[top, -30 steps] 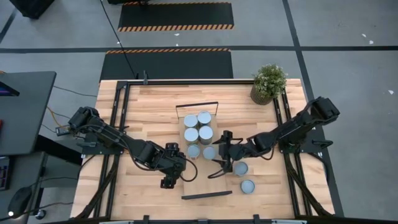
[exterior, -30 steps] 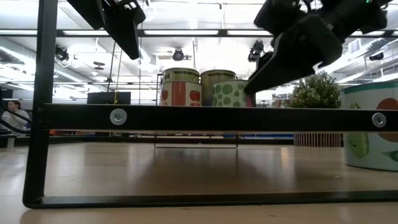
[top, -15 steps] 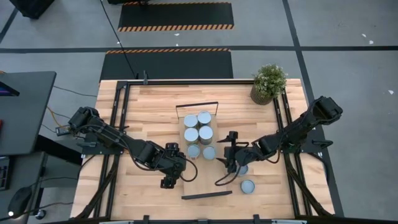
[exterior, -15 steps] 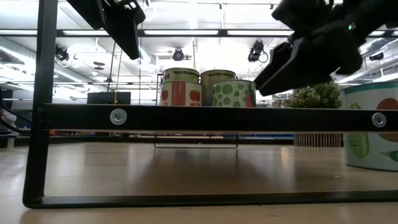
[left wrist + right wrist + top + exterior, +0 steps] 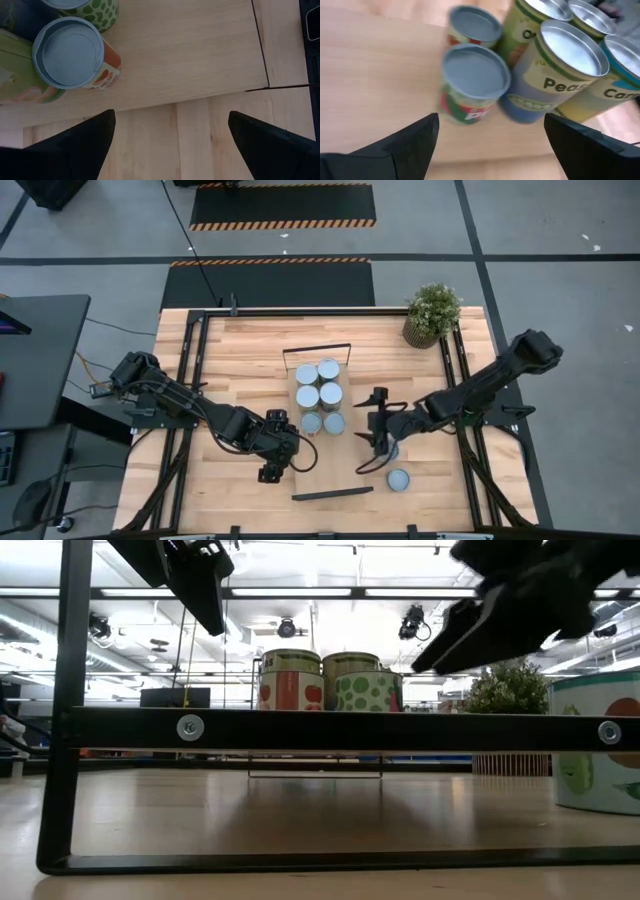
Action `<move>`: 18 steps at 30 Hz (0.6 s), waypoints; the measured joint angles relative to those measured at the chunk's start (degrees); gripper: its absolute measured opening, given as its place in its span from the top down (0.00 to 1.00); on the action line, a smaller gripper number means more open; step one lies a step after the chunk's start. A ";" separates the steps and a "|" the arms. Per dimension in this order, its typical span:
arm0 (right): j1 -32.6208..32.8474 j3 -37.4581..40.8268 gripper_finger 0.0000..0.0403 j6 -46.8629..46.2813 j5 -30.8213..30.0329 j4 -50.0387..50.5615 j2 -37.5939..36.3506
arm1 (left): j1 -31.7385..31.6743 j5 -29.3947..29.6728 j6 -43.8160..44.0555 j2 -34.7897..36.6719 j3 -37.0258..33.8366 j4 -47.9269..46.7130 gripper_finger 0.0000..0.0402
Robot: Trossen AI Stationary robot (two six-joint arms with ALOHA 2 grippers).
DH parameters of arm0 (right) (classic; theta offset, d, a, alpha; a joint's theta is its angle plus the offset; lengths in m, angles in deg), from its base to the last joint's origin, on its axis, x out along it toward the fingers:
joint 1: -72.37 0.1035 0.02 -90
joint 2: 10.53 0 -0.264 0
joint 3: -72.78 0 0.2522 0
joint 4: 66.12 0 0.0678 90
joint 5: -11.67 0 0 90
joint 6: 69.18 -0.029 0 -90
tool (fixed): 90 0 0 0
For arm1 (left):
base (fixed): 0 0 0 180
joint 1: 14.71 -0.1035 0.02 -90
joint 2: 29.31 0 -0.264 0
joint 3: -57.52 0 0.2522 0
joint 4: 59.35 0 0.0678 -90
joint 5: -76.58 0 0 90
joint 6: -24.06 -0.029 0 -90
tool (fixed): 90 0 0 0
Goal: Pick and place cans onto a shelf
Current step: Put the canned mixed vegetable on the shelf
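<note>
The shelf (image 5: pixel 322 470) lies across the table's middle, a long light board with black frames at its far and near ends. Several cans (image 5: pixel 320 395) stand upright on its far half in two rows; they also show in the low view (image 5: pixel 330 680). One can (image 5: pixel 398 479) stands on the table to the right, and another (image 5: pixel 390 450) is partly hidden under my right arm. My right gripper (image 5: pixel 374 432) (image 5: pixel 491 117) is open and empty, hovering right of the shelf's cans. My left gripper (image 5: pixel 278 463) (image 5: pixel 171 114) is open and empty above the shelf's left edge.
A potted plant (image 5: pixel 432 312) stands at the table's far right corner. The near half of the shelf board (image 5: pixel 190 55) is bare. The shelf's near black frame (image 5: pixel 320 728) fills the foreground of the low view, with a can (image 5: pixel 600 750) close by on the right.
My right gripper has drawn back from the cans on the shelf toward the table's right edge and risen a little. The cans on the shelf have stayed upright in place.
</note>
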 joint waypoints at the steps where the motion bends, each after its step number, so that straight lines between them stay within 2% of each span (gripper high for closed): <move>1: 0.00 0.00 0.08 -0.56 2.12 1.71 -1.84 | 0.00 -0.02 0.00 0.00 0.00 0.00 0.02; 7: 0.35 0.92 0.08 -0.16 24.33 7.09 -11.09 | -0.01 0.00 -0.02 0.00 0.00 0.00 0.02; 9: 0.81 3.03 0.09 0.05 28.11 6.01 -12.96 | 0.00 0.00 -0.02 0.00 0.00 0.02 0.02; 13: 2.14 9.40 0.09 -0.36 30.05 1.12 -16.66 | -0.01 -0.02 -0.04 0.00 0.00 -0.06 0.02; 18: 3.00 18.52 0.10 -2.22 27.88 -11.30 -21.13 | -0.01 -0.02 -0.02 0.00 0.02 0.10 0.02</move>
